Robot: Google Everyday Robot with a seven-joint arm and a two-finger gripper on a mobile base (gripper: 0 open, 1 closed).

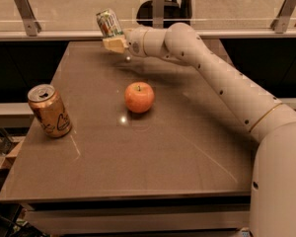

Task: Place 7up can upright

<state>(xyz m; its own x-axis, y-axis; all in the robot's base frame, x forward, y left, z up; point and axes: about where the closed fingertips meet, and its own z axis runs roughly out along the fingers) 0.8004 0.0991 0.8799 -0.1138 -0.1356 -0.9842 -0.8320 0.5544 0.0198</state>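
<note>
While the gripper (113, 41) hangs above the table's (187, 152) far edge, toward the far-left corner, its jaws are clamped on the lower end of the 7up can (108, 22), which is held clear of the surface. The can's long axis runs near vertical, top leaning a little left, so it probably needs only slight righting before going straight down. The apple (139, 97) at mid-table and the bronze-orange can (50, 110) by the left edge stand well apart from that spot.
</note>
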